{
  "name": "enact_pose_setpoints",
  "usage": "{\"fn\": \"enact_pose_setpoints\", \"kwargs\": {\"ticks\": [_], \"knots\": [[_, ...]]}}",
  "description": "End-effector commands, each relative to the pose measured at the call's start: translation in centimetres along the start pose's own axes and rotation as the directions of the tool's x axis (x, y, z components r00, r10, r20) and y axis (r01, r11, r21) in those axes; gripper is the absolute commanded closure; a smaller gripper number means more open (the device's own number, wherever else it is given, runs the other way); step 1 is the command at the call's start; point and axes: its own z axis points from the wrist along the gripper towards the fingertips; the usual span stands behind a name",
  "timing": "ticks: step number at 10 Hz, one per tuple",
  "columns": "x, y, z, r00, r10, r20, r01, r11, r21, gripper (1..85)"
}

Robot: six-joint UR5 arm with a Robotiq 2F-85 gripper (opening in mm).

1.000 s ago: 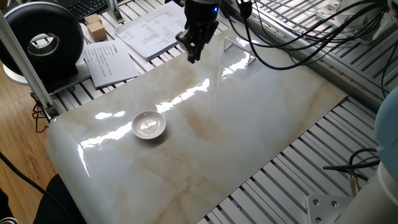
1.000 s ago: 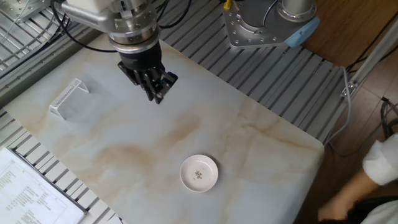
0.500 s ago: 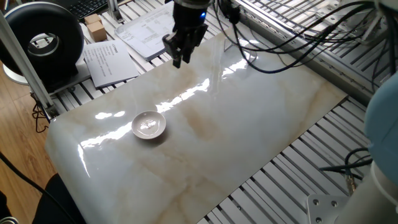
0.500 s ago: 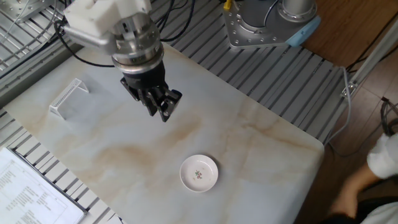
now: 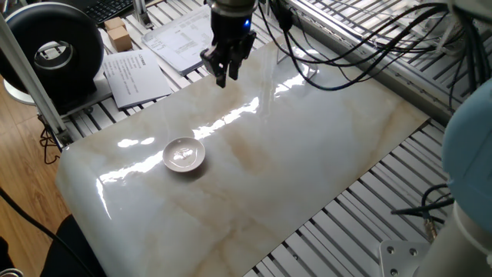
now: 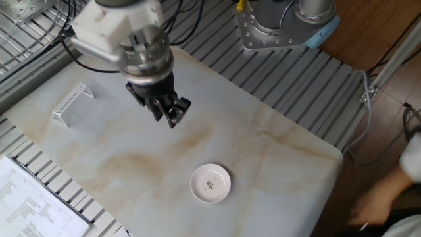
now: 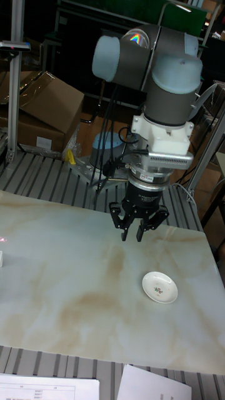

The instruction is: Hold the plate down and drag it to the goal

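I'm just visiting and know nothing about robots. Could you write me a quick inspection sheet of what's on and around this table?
Surface: marble-look table, glossy, bare in the middle.
Job's things: plate sits alone, untouched; goal, a white frame, stands far from it.
Clutter: printed paper sheets, small cardboard box, black round device, all off the marble.
Gripper: gripper hangs above the table, holding nothing.
Cables: black cables trail behind the arm.
Surroundings: cardboard boxes, metal slatted bench.

Open marble all round the plate

Nothing stands between my gripper (image 6: 172,116) and the plate (image 6: 210,183); from the plate, the white goal (image 6: 71,103) sits well apart across bare marble slab (image 6: 276,164).
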Motion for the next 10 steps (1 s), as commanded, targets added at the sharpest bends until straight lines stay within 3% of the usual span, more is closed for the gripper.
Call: {"fn": "enact_pose_setpoints", "kwargs": {"ticks": [1, 2, 3, 4, 5, 6, 7, 8, 10], "knots": [[0.4, 1.4, 1.3, 0.999, 0.024, -0.024, -0.024, 1.000, -0.001, 48.7], [1.1, 2.8, 1.3, 0.999, -0.015, -0.047, 0.013, 0.998, -0.055, 48.7], [1.2, 2.8, 1.3, 0.996, -0.071, -0.048, 0.068, 0.996, -0.060, 47.7], [0.5, 2.8, 1.3, 0.996, -0.083, -0.021, 0.082, 0.995, -0.056, 44.0], [-0.7, 4.0, 2.5, 0.999, -0.047, -0.004, 0.047, 0.998, -0.045, 42.7], [-1.9, 5.1, 4.2, 1.000, -0.021, 0.003, 0.021, 1.000, -0.005, 43.0], [-2.5, 5.9, 5.6, 1.000, 0.006, 0.005, -0.006, 1.000, 0.006, 43.3], [-2.7, 5.4, 6.0, 1.000, 0.002, 0.005, -0.002, 1.000, 0.021, 42.7], [-1.6, 6.5, 6.0, 0.999, -0.026, -0.037, 0.025, 0.999, -0.019, 41.3]]}}
